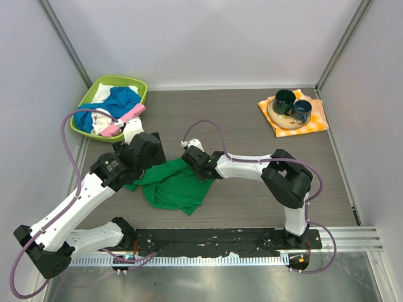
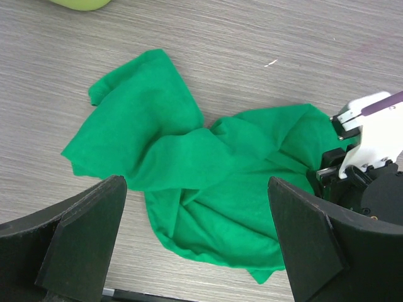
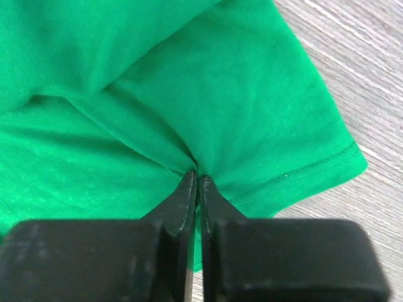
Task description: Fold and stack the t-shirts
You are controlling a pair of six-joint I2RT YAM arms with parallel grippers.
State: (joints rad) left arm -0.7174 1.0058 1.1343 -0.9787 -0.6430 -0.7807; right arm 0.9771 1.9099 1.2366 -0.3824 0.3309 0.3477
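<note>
Right end effector pinches a green t-shirt fold; left end effector gapes wide. Best draw outward slowly.

Top: high behind arm bases, looking down on the table. Wrists: close, facing down. All share the green t-shirt.

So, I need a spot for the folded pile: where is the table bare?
Bare table lies between the basket and the checkered cloth, and on the near side of that cloth. Crowded: left gripper and right gripper at the green t-shirt.
</note>
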